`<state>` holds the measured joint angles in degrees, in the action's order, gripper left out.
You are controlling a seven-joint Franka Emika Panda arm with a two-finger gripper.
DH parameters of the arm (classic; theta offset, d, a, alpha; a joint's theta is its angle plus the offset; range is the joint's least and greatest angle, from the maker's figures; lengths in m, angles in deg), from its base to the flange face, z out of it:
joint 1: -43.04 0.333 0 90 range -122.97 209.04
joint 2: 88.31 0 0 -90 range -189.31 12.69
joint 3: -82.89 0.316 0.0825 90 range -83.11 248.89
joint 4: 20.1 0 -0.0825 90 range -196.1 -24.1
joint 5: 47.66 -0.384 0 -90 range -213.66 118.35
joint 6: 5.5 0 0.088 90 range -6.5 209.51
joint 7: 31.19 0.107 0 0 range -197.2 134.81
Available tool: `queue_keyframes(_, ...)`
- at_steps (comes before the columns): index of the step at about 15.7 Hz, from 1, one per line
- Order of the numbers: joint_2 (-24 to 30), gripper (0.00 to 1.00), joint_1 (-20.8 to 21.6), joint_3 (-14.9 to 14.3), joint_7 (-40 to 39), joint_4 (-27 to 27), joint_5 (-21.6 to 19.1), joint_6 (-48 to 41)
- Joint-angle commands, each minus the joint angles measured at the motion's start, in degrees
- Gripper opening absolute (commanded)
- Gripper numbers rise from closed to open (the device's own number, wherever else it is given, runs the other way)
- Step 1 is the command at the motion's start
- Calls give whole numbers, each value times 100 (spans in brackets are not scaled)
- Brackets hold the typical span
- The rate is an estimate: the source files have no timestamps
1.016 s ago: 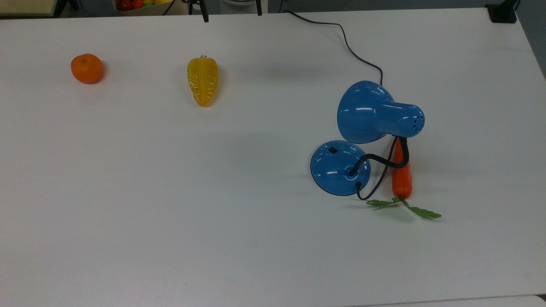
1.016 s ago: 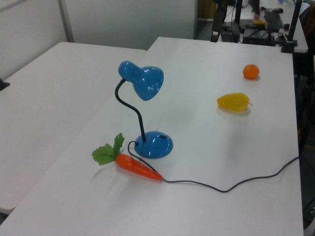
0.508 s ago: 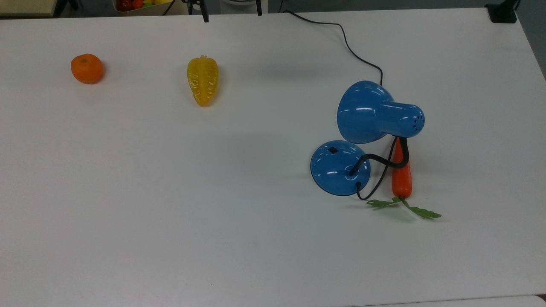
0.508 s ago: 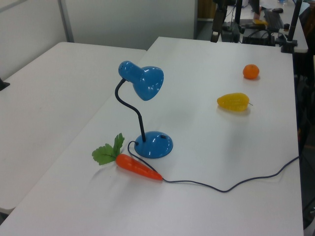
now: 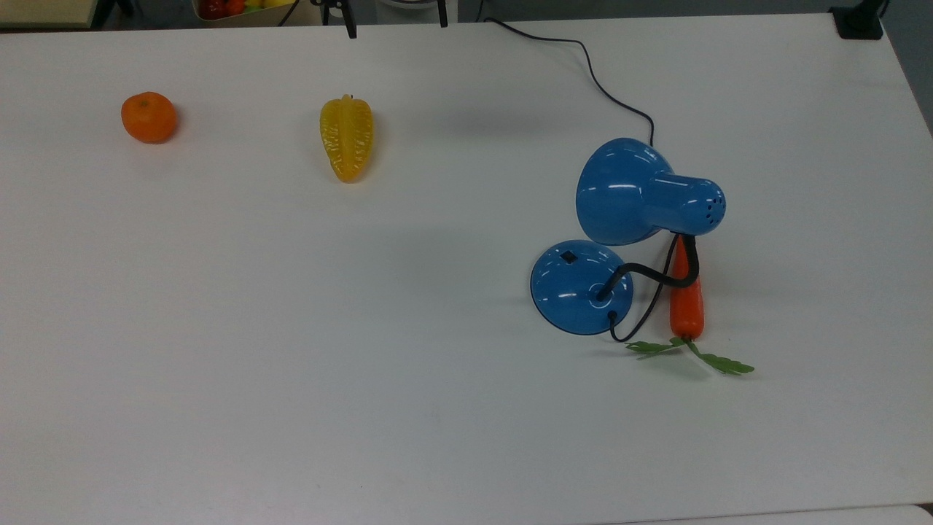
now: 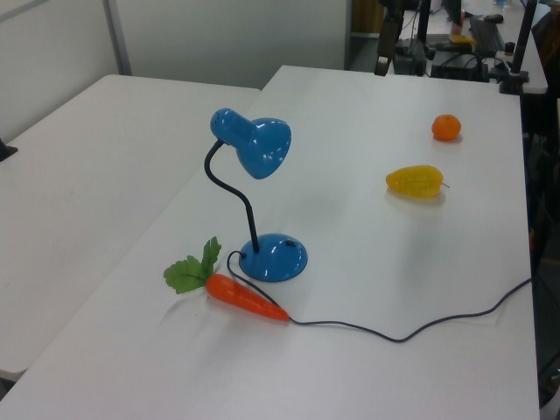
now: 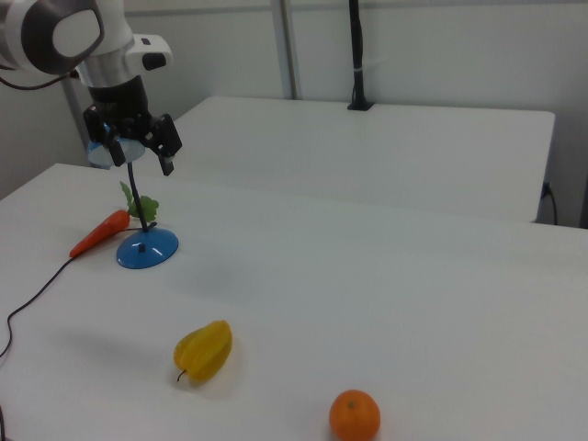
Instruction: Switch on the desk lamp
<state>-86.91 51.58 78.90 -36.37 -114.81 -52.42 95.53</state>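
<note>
Right view: gripper [image 7: 136, 153] hangs wide apart, empty, in front of the lamp [image 7: 145, 246] shade; lamp stands beside carrot [image 7: 99, 232]. Descending carelessly could knock the shade, missing the switch [image 5: 568, 257].

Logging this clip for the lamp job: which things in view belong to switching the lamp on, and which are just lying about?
Part of the job:
desk lamp
its switch on the round base
gripper, open, seen in the right view

Just lying about:
carrot, beside the lamp base
yellow star fruit
orange
</note>
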Motion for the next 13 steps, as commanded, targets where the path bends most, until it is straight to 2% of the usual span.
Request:
queue_keyframes(1,44,96,104,-67,-115,-118,11,172)
queue_keyframes(3,44,79,104,-75,-132,-109,11,172)
queue_keyframes(8,18,27,95,-67,-299,-109,-42,181)
queue_keyframes(12,-17,0,104,-67,-299,-118,-42,181)
queue_keyframes(13,-17,0,104,-67,-299,-118,-42,181)
